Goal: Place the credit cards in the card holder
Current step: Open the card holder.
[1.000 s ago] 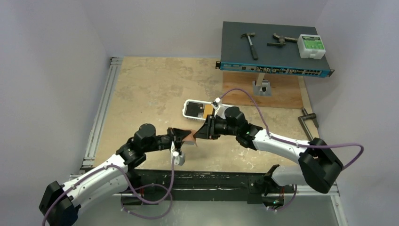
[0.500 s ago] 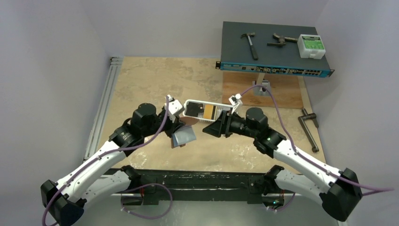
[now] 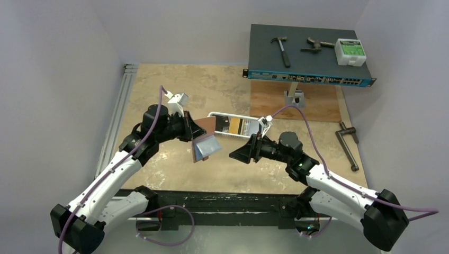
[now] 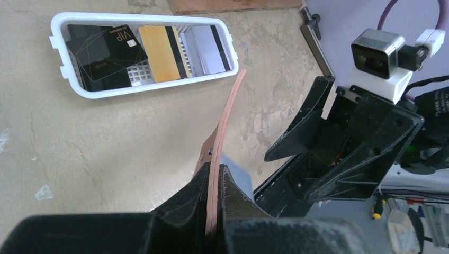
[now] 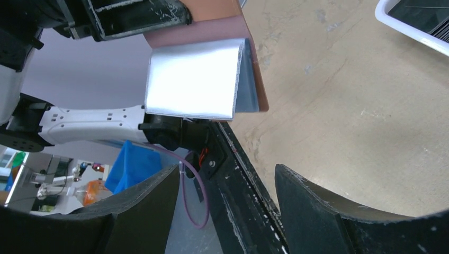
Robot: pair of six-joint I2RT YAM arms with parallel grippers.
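several credit cards (image 4: 161, 53) (black, orange-yellow, pale grey) lie in the white tray (image 4: 153, 87), while the card holder (image 5: 201, 79) hangs above the table (image 3: 174, 90), pinched by its leather edge in the closed left gripper (image 3: 191, 129), grey pocket facing the right gripper (image 5: 225, 174), which stands open w/ nothing in it. next step is prob gripping the holder's pocket flap, so the right arm should come in & pinch the flap by an edge; left should hold the pocket mouth steady toward the incoming gripper.
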